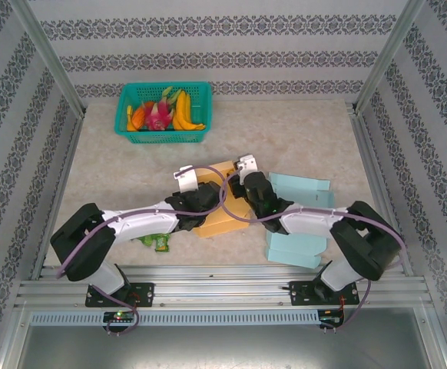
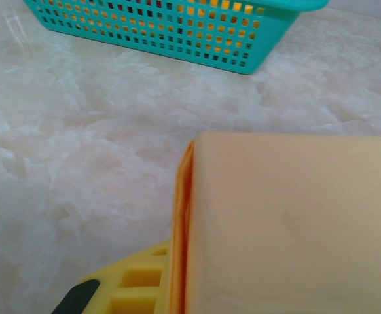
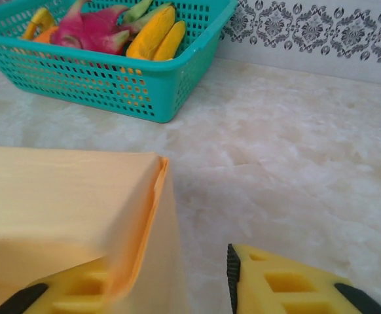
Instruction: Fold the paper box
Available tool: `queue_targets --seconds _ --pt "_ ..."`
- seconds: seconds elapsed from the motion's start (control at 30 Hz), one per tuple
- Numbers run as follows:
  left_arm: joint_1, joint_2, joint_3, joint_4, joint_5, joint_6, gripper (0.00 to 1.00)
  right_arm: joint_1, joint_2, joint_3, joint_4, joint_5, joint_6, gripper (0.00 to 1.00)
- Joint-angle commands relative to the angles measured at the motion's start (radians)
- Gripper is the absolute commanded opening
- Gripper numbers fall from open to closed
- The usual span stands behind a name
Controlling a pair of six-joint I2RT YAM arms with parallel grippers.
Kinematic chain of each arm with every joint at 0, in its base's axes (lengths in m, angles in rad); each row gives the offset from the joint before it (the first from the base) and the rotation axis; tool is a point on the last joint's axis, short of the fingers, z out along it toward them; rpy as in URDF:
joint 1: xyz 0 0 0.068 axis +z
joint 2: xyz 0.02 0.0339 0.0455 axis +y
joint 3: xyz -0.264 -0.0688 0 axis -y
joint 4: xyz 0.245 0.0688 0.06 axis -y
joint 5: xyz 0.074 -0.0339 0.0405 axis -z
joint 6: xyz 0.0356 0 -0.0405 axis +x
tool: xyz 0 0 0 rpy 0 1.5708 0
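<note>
**Paper box** [image 1: 222, 219]: orange, at the middle of the table [image 1: 308, 142], between the two arms' wrists. We note it part-raised, with one wall standing upright in the left wrist view and a folded edge running down its corner.

**Left gripper** [image 2: 177, 291]: closed narrow on the box wall. We see one yellow finger [image 2: 135, 284] pressed against the outer side of the paper. The other finger is hidden behind the wall.

**Right gripper** [image 3: 171, 288]: jaws partly apart, straddling a corner of the box. We record the left finger [image 3: 59, 291] tucked under the orange flap and touching it. The right finger [image 3: 295, 288] stands clear of the paper over bare table.

**Basket** [image 1: 162, 136]: teal, perforated, at the far left of the table, well apart from the box. We count bananas [image 1: 185, 114] and a pink dragon fruit [image 1: 158, 115] among its contents.

**Light-blue sheets**: one [image 1: 304, 188] just right of the box and another [image 1: 293, 250] near the right arm's base, both flat.

**Green packet** [image 1: 156, 242]: on the table beneath the left arm.
</note>
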Motion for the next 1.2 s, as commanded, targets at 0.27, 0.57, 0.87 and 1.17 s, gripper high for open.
queue_targets --seconds 0.27,0.57,0.87,1.17 --pt "0.207 0.036 -0.006 0.103 0.233 0.153 0.00 0.026 -0.538 -0.073 -0.554 -0.106 0.227 0.53" --pt "0.323 -0.189 -0.011 0.243 0.715 0.558 0.02 -0.073 -1.035 -0.164 -0.859 0.029 0.092 0.73" --pt "0.334 -0.249 0.319 -0.005 0.833 1.360 0.00 -0.151 -1.358 -0.269 -0.881 -0.048 0.185 0.74" --pt "0.333 -0.069 0.721 -0.708 0.979 2.289 0.00 -0.152 -1.450 -0.289 -0.893 -0.034 0.202 0.73"
